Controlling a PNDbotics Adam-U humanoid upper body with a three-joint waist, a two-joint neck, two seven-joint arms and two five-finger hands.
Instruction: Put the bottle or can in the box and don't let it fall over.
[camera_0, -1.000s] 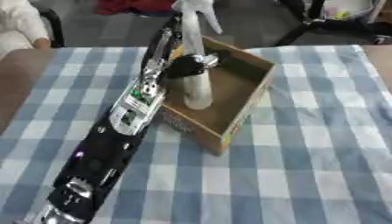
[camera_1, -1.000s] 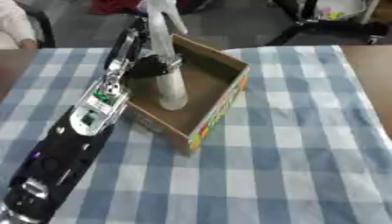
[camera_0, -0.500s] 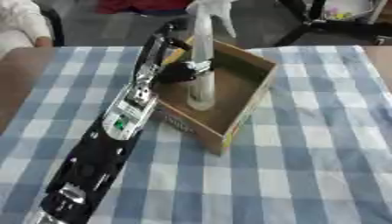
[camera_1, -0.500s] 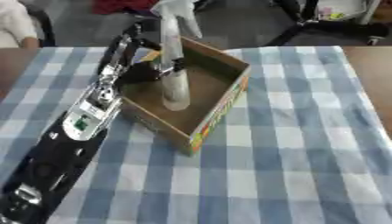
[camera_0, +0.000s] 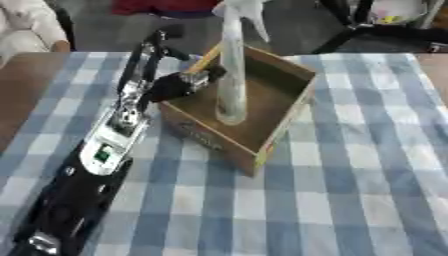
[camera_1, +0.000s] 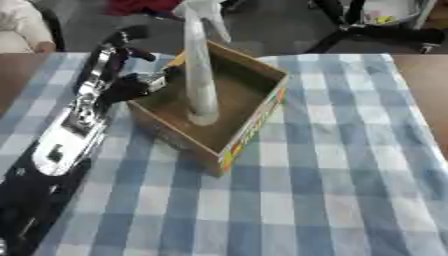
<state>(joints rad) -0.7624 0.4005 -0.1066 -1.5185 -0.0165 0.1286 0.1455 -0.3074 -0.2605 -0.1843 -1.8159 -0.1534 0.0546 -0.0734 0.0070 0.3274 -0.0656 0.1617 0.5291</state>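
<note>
- The left hand (camera_0: 179, 84) sits at the near-left rim of the cardboard box (camera_0: 262, 137), just outside the wall. Its dark fingers blur together there, so I cannot tell whether they are curled or straight, nor whether they touch the rim.
- The spray bottle (camera_0: 232, 75) stands upright inside the box, just to the right of the hand and apart from it, base on the box floor and white trigger head well above the rim.
- Beyond the bottle, further right of the hand, the box floor lies bare up to the far-right wall; the bottle stands nearer the hand's side than that wall.
- The box sits turned on the blue-and-white checked tablecloth (camera_0: 350, 190), one corner pointing toward the camera, below and to the right of the hand.
- The left arm (camera_0: 105, 150) runs from the lower left corner up to the hand, covering the cloth on that side.
- Right of the box the cloth is open out to the table's right edge (camera_1: 424, 70).
- The right hand shows in neither view.
</note>
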